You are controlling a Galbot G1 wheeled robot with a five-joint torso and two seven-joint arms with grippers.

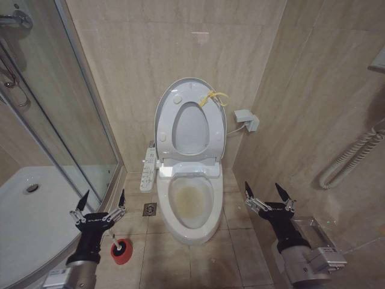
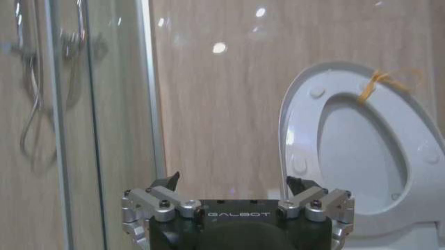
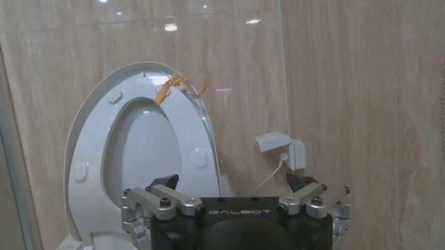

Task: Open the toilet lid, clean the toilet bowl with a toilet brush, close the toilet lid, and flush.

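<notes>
toilet lid (image 1: 190, 99) raised, beige tiled walls (image 1: 120, 72)

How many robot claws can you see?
2. The left gripper hovers open above the red holder cup on the floor; the right gripper hovers open beside the toilet bowl.

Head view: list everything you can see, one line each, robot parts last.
toilet lid: one, white, raised upright against the back wall, yellow cord tied at its top edge
toilet seat: one, white ring, raised against the lid
toilet bowl: one, white, yellowish-brown stain inside, centre of the floor
button panel: one, white, at the bowl's side toward the shower
toilet brush: one, black head, standing in a red holder cup on the floor
floor drain: one, metal, beside the bowl
shower tray: one, white, behind the glass
left gripper: jaws open, above the brush
right gripper: jaws open, beside the bowl
</notes>
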